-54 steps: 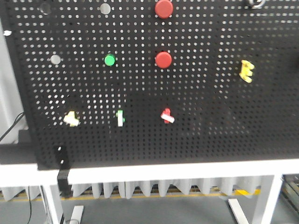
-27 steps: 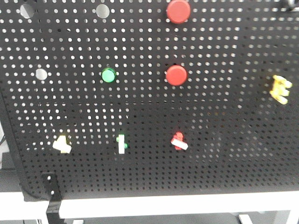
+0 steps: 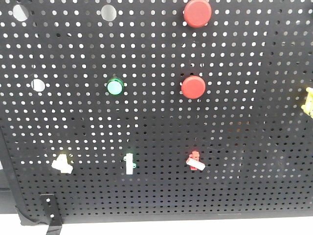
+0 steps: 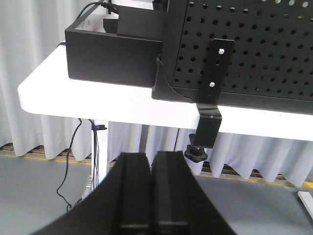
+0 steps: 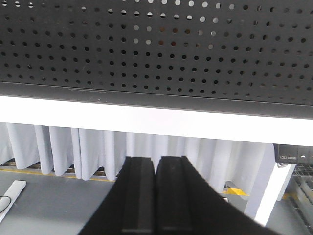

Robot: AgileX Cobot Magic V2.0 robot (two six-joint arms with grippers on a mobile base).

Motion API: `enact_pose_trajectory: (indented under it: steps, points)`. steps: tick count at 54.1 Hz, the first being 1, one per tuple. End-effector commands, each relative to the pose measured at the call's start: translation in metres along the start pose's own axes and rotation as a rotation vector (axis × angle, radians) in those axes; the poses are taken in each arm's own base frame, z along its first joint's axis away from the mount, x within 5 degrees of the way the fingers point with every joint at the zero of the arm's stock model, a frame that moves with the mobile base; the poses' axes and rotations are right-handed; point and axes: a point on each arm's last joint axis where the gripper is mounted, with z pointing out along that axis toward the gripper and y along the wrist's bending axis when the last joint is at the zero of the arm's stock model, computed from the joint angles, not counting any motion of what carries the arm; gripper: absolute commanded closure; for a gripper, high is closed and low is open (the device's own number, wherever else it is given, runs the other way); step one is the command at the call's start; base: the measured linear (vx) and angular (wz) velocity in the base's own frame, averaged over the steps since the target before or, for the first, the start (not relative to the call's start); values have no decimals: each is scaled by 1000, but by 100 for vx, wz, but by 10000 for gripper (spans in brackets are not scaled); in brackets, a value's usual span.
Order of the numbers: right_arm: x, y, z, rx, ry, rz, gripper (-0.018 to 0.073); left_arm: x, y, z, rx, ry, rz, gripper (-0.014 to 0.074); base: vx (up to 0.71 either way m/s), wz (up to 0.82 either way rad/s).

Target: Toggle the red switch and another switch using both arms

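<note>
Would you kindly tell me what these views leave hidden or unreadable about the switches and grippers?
Front view: the red switch and pale yellow switch are small and blurred; lever positions unreadable.
Front view: the yellow piece is cut off by the right edge.
Wrist views: neither shows a switch, so how far the left gripper and right gripper are from them is unknowable.

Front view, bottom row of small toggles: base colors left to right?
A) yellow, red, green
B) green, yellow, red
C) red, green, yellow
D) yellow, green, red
D: the pale yellow switch sits at the left, the green toggle in the middle and the red switch at the right, below the lower round red button.
</note>
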Motion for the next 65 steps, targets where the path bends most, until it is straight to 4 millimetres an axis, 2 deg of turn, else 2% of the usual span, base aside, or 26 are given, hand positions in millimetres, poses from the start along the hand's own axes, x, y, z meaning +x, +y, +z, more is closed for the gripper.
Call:
enact_pose_trajectory:
  steps: [1, 28, 38, 46, 52, 55, 61, 65]
  points:
    - [-7, -1, -1, 10, -88, -4, 566, -1, -1, 0, 18, -76, -8, 594, 2, 0]
    - [-11, -1, -1, 14, -134, -12, 566, -5, -1, 0, 24, -120, -10, 594, 0, 0]
    - [-24, -1, -4, 16, -280, 25, 566, -10, -2, -1, 28, -176, -1, 594, 0, 0]
    - [-42, -3, -11, 9, -493, 125, 566, -21, -3, -4, 45, -297, -10, 594, 0, 0]
    - [-65, -6, -23, -10, -660, 219, 566, -41, -6, -12, 68, -474, -10, 594, 0, 0]
    - [-79, -7, -28, -10, -664, 202, 566, -54, -7, -18, 78, -549, -10, 594, 0, 0]
    - [-119, -9, -37, -5, -631, 156, 566, -96, -14, -39, 95, -666, 2, 594, 0, 0]
    - [-145, -11, -38, 2, -609, 120, 566, -126, -19, -50, 89, -673, 42, 594, 0, 0]
